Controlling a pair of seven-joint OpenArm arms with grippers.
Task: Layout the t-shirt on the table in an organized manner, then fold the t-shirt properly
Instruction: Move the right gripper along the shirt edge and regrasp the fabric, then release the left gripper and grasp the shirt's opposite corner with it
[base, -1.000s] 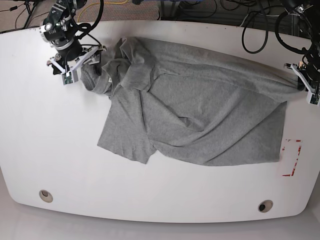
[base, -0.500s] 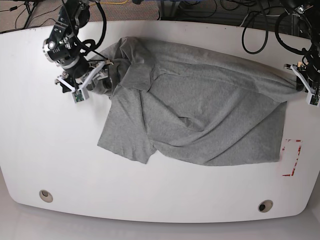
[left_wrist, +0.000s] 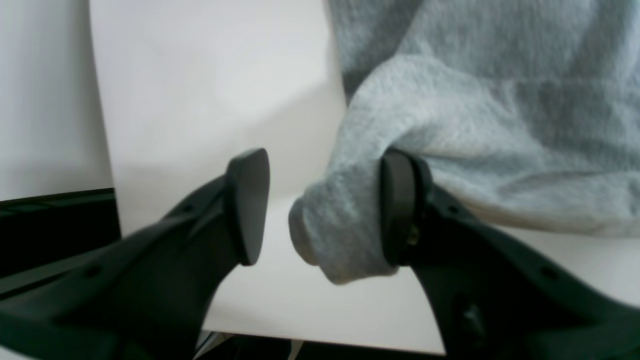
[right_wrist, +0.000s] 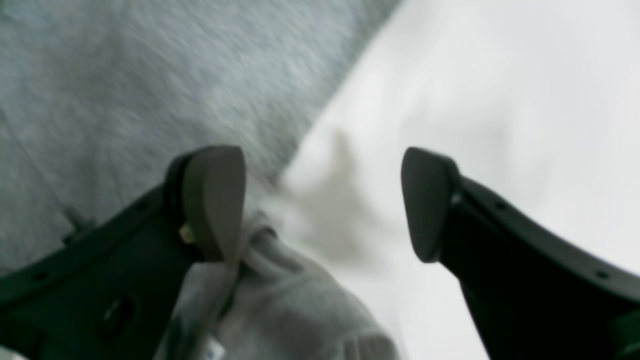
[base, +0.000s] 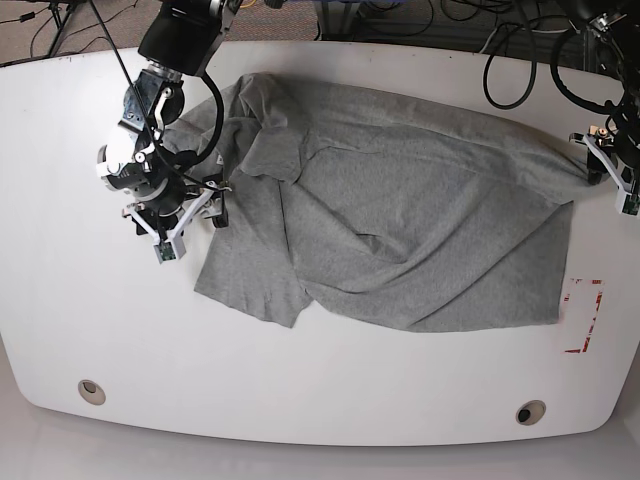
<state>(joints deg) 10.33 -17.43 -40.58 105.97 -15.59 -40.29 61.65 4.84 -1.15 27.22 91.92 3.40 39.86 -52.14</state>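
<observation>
Close in, the left gripper (left_wrist: 320, 210) stands with its jaws apart: a rolled corner of the t-shirt (left_wrist: 480, 125) lies against one pad (left_wrist: 397, 210), a gap shows before the other, and nothing is pinched. The right gripper (right_wrist: 322, 200) is also spread wide; a bunched fold of grey cloth sits under and beside one pad (right_wrist: 215, 195), bare table (right_wrist: 475, 90) lies between the pads, and no grip is visible.

The t-shirt (base: 400, 230) is plain heather grey, soft and creased, lying on the table (base: 300, 400) between the two grippers, touching each. Its long axis runs from one gripper to the other, the far corner drawn toward the left gripper (base: 610, 170). Beside the right gripper (base: 185, 205) the cloth is folded over itself, hiding the collar and sleeves. The right wrist view is blurred.
</observation>
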